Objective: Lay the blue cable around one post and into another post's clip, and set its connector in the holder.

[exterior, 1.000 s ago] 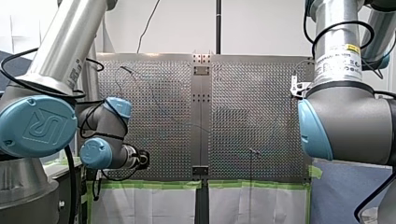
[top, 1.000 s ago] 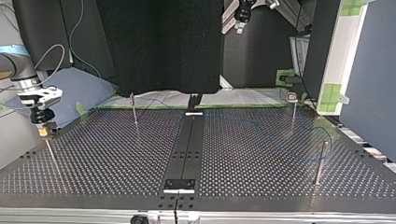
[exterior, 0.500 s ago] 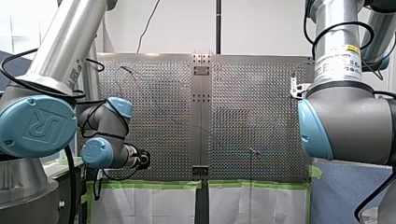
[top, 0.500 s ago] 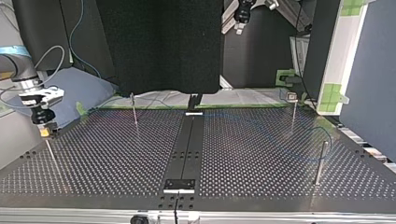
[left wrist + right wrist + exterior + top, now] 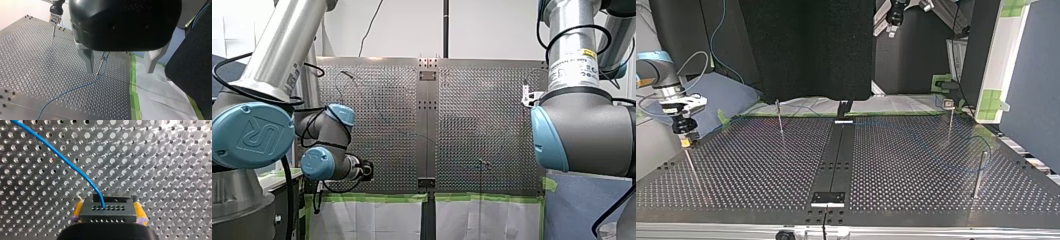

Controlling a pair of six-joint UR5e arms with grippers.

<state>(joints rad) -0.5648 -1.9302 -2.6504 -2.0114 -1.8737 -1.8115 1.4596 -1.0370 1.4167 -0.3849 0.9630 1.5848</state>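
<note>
**Perforated tabletop with both arms, 4 posts and the blue cable.** The metal tabletop (image 5: 916,165) was split by a dark centre strip (image 5: 836,160) and edged with green tape (image 5: 377,197) on the side nearest the arms. My right arm (image 5: 582,125) came in at the front view's right, my left arm (image 5: 267,65) at its left.

In the top view 4 slender posts stood upright:
- 1 at the left corner (image 5: 690,162);
- 1 at the far edge, left of the strip (image 5: 780,119);
- 1 at the far right (image 5: 950,124), with a small head;
- 1 at the near right (image 5: 978,175).

In the left wrist view the blue cable (image 5: 75,88) lay slack on the tabletop and passed close beside a post (image 5: 101,65). That post stood ahead of my left gripper (image 5: 120,66), in line with the gap between its fingers. Those 2 fingers (image 5: 87,60) were spread wide and held nothing.

In the right wrist view the cable rose off the tabletop in a curve and entered the top face of the black connector (image 5: 107,210). My right gripper (image 5: 686,142) had its fingers closed on the connector, with 1 yellow pad (image 5: 78,211) pressed to each side. In the top view this gripper stood at the top of the left corner post. Whether the connector touched that post could not be told.
</note>
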